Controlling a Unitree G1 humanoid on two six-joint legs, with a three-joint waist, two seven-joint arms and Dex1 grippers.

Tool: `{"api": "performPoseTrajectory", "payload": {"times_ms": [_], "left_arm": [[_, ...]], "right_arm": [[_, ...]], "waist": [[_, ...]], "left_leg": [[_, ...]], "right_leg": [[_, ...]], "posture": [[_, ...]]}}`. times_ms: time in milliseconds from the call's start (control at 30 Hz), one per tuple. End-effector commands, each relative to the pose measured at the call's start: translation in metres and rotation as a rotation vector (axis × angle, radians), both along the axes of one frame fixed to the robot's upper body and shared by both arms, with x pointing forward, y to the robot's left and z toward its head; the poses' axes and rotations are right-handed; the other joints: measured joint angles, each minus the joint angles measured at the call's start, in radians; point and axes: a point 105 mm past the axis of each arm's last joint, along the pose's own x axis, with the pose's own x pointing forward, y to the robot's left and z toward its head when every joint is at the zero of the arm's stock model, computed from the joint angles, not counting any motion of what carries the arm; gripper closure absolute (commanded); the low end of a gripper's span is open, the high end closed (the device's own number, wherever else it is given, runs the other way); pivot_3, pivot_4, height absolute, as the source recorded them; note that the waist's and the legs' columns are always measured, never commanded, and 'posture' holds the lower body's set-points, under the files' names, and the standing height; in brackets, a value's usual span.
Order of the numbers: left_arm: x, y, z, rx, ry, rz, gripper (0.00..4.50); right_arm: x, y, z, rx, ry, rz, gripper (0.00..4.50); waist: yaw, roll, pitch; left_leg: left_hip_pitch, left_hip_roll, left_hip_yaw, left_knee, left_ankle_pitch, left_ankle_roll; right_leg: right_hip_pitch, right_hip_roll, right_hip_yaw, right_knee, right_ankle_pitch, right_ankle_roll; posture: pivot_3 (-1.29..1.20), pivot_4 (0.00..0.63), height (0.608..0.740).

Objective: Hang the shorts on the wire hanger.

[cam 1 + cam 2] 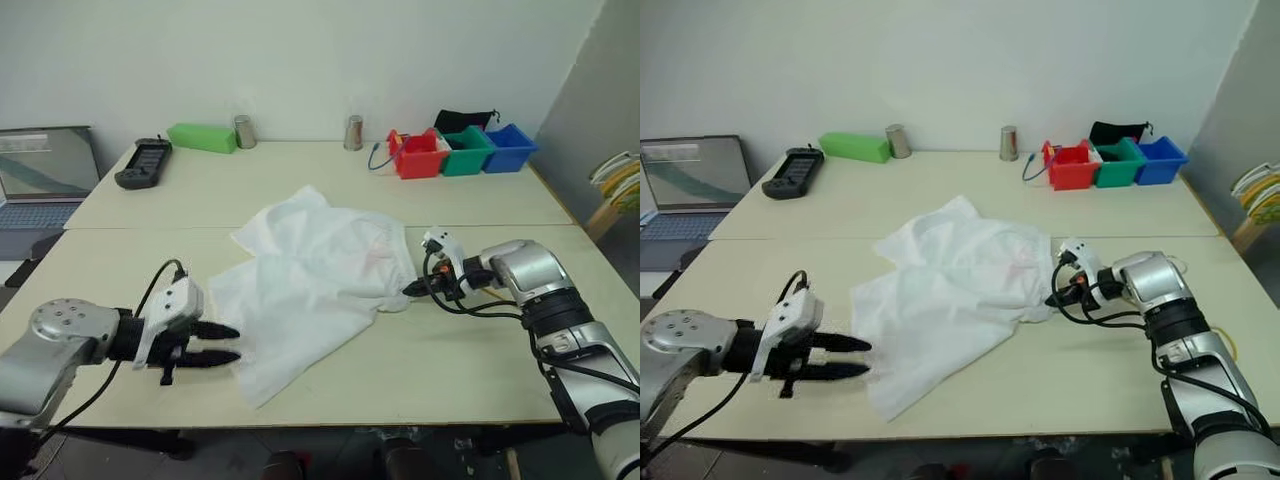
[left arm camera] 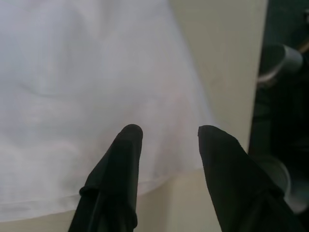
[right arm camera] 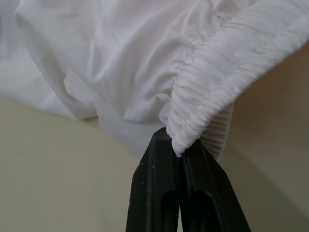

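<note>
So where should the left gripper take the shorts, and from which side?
Probably the near-left hem corner of the shorts, approached from the robot's left: it lies flat and free before the open left gripper, opposite the waistband the right gripper pinches.

Two pale tables (image 1: 480, 360) stand pushed together; the shorts (image 1: 310, 285) lie crumpled across their seam, bins (image 1: 462, 152) behind.

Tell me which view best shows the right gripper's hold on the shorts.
Right wrist view: the right gripper is shut on the shorts' gathered waistband. Head views show it only small, at the cloth's edge. Left wrist view shows just the left gripper open above the fabric.
</note>
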Motion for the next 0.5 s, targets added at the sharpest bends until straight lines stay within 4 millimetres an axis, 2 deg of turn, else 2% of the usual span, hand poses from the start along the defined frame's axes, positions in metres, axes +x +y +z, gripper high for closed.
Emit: {"api": "performPoseTrajectory", "payload": {"times_ms": [33,200,367,500], "left_arm": [[-0.002,-0.006,-0.007,0.049,-0.087,-0.097,1.25],[0.007,-0.018,-0.018,0.04,-0.185,-0.131,0.06],[0.014,-0.022,-0.035,0.099,-0.269,-0.209,0.01],[0.012,-0.018,-0.042,0.146,-0.246,-0.277,0.01]], "right_arm": [[0.006,0.007,0.015,0.022,-0.051,0.02,4.5],[0.006,0.009,0.014,0.022,-0.046,0.023,4.5],[0.004,0.01,0.014,0.016,-0.042,0.031,4.5],[0.003,0.011,0.014,0.016,-0.039,0.032,4.5]], "waist": [[-0.001,0.0,0.0],[-0.001,-0.001,0.0],[-0.002,0.0,0.0],[-0.004,0.0,0.0]], "left_leg": [[0.0,0.0,0.0,0.0,0.0,0.0],[0.0,0.0,0.0,0.001,0.0,0.0],[0.0,0.0,0.0,0.0,0.0,0.0],[0.0,0.0,0.0,0.0,0.0,0.0]], "right_leg": [[0.0,0.0,0.0,0.0,0.0,0.0],[0.001,0.0,0.0,0.0,0.0,0.0],[0.001,0.0,0.0,0.0,0.0,0.0],[0.001,0.0,0.0,0.0,0.0,0.0]], "posture": [[0.0,0.075,0.74],[0.0,0.076,0.74],[-0.01,0.076,0.74],[-0.02,0.074,0.74]]}}
